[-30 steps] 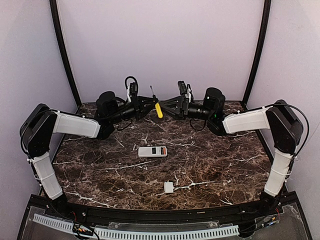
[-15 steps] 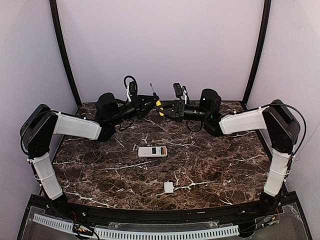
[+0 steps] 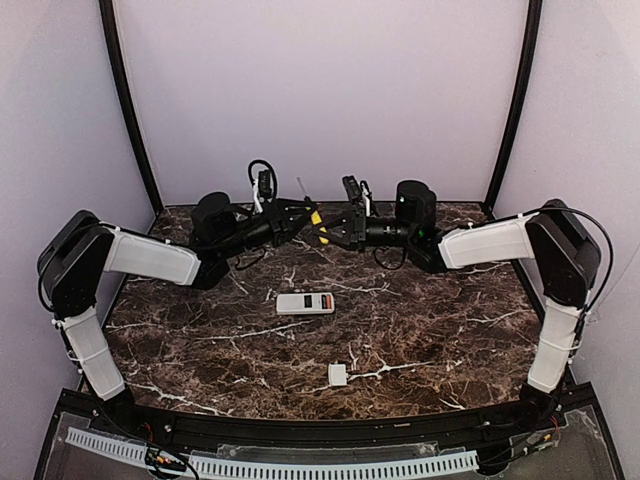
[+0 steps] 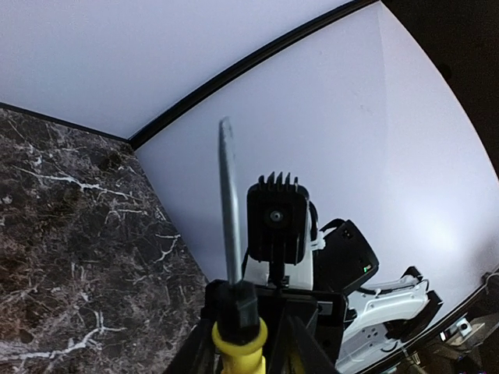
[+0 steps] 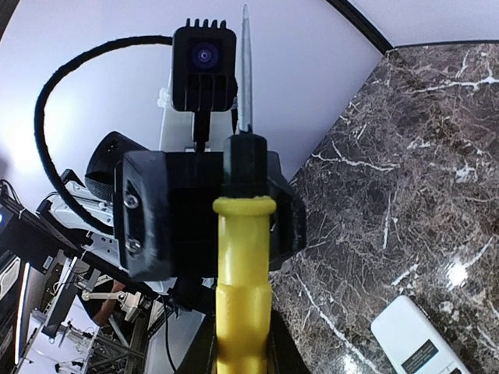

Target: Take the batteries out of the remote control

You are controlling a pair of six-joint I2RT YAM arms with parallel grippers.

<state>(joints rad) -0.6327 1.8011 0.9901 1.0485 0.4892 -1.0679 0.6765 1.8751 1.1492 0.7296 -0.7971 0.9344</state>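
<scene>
**Entry 1, progress.** The remote control (image 3: 305, 303) lay flat near the middle of the counter (image 3: 450, 320), well apart from both arms. Its small white cover piece (image 3: 338, 374) was off and lay toward the near edge, apart from the remote. I read the red-and-dark patch toward the remote's right end as the batteries (image 3: 322, 301), seated in the open compartment and too small for me to separate one from the other. My judgement was that the cover was dealt with, both batteries were left to come out, and nothing was touching them.

**Entry 2, tool.** The yellow-handled screwdriver (image 3: 316, 216) hung in the air over the back of the counter, between the two arms. Its shaft pointed up and leaned slightly left, far from the remote.

**Entry 3, right arm.** It reached in from the right with the forearm nearly level, and the right gripper (image 3: 335, 225) pointed left at the tool. In the right wrist view the yellow handle ran straight down between the jaws with no gap to either side. I took them as closed on the handle.

**Entry 4, left arm.** It mirrored the right, stretched in from the left and raised slightly, with the left gripper (image 3: 295, 212) facing its partner, the tool between them. In the left wrist view its jaws flanked the handle just below the black collar. I could not tell whether they were pressing on it or standing slightly off

**Entry 5, reading.** The pose looked like a hand-over of the tool in mid-air
</scene>
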